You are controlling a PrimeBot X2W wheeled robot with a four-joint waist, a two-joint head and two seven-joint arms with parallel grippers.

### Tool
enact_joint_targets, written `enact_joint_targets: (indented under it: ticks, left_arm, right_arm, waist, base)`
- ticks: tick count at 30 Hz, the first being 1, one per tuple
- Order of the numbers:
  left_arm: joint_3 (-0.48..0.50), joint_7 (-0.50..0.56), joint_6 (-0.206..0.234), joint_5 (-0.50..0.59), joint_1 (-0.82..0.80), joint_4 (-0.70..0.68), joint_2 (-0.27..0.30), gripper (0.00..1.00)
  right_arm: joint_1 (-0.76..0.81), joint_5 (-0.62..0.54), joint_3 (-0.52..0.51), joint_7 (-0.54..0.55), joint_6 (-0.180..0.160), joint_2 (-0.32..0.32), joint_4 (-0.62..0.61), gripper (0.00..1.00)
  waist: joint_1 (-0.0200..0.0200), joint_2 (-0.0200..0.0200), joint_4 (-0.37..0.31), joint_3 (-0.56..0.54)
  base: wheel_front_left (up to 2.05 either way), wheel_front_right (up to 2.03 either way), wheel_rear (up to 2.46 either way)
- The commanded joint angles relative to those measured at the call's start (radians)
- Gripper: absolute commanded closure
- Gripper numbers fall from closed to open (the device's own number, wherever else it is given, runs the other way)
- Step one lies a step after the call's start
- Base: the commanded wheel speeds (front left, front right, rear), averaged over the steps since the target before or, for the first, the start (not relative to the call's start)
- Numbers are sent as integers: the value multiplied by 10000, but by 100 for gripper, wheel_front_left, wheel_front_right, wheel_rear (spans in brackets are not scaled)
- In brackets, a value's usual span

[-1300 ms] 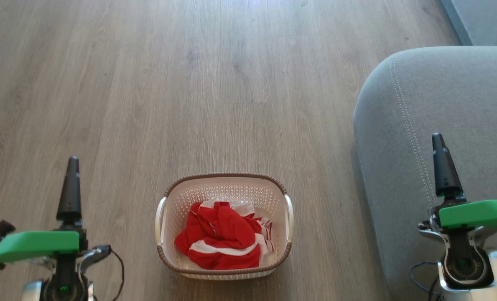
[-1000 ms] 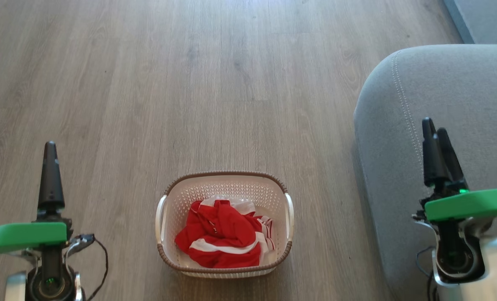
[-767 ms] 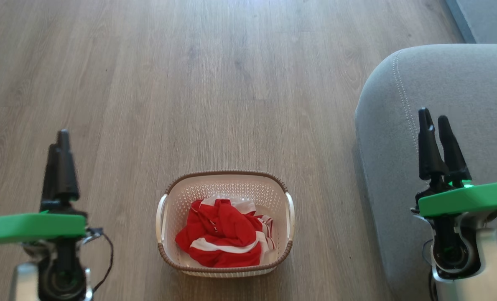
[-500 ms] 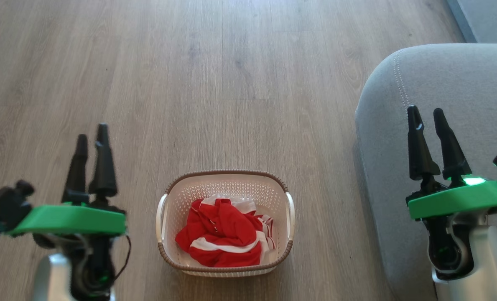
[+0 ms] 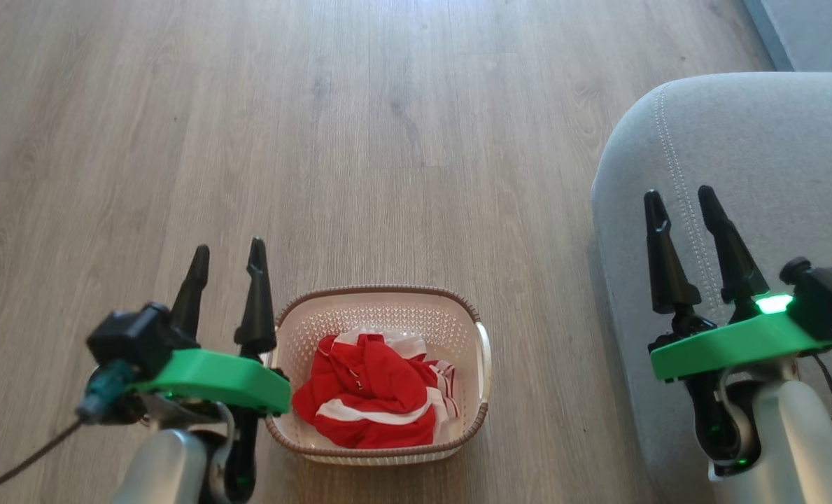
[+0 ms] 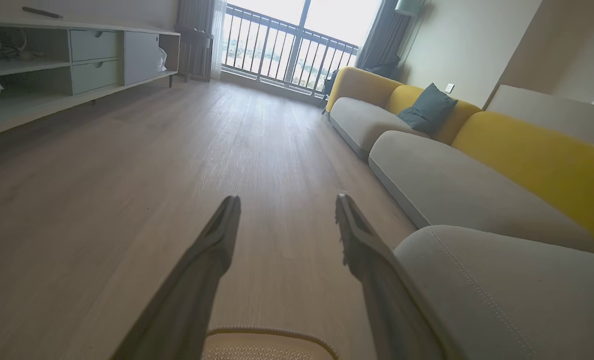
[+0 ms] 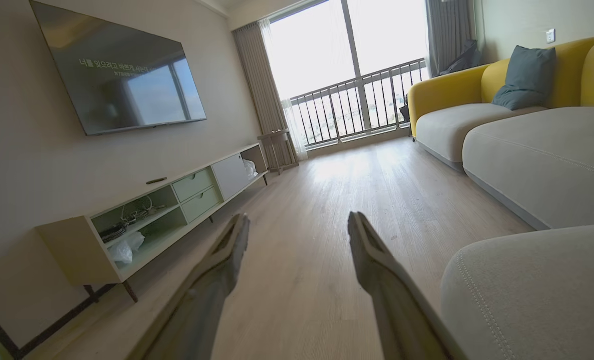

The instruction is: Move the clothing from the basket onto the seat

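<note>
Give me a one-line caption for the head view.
Open left gripper beside the basket of red clothing; open right gripper by the grey seat.

- Cream perforated plastic basket (image 5: 381, 315) with brown woven-look rim: left rim and left white handle covered by the green plate of the left gripper (image 5: 228, 245). In the left wrist view its rim is cut by the bottom edge.
- Red fabric clothing (image 5: 370, 392) with white bands: crumpled heap, number of pieces cannot be told. Basket floor beneath it hidden.
- Large grey upholstered seat (image 5: 772, 140): cut by the right and bottom edges, partly covered by the right gripper (image 5: 677, 192).
- Wall-mounted black television (image 7: 122, 75): pale caption line too small to read.
- Low cream cabinet (image 7: 177, 210): shelf contents too small to identify.
</note>
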Motion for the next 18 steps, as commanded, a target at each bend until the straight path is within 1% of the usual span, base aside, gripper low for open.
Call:
enact_joint_targets:
  ticks: [1,2,8,9,10,13,15,18]
  left_arm:
    - [-29,-168,264,419,-458,-303,261,0]
    - [-29,-168,264,419,-458,-303,261,0]
    - [-818,-343,1072,1017,-591,-90,630,0]
    - [-1035,-402,1263,1188,-626,-33,709,0]
    - [-1135,-431,1343,1275,-643,-12,742,0]
    - [-1352,-519,1513,1453,-660,59,777,0]
    - [-1277,-577,1560,1395,-620,121,664,0]
    - [-1088,-665,1477,1603,-581,143,553,0]
  right_arm:
    - [-409,-386,240,-164,2,-151,-325,0]
    - [-409,-386,240,-164,2,-151,-325,0]
    - [-368,-990,444,-340,2,-159,109,0]
    - [-391,-1196,488,-399,2,-156,205,0]
    - [-403,-1314,512,-428,2,-158,231,0]
    - [-417,-1661,576,-517,2,-155,273,0]
    - [-431,-1901,632,-576,2,-154,263,0]
    - [-455,-2200,675,-665,2,-109,134,0]
  waist:
    - [0,0,-30,8]
    - [0,0,-30,8]
    - [0,0,-92,10]
    - [0,0,-104,8]
    - [0,0,-108,6]
    - [0,0,-119,-5]
    - [0,0,-124,-12]
    - [0,0,-140,-35]
  base:
    - [0,0,0]
    - [0,0,0]
    - [0,0,0]
    - [0,0,0]
    - [0,0,0]
    - [0,0,0]
    - [0,0,0]
    - [0,0,0]
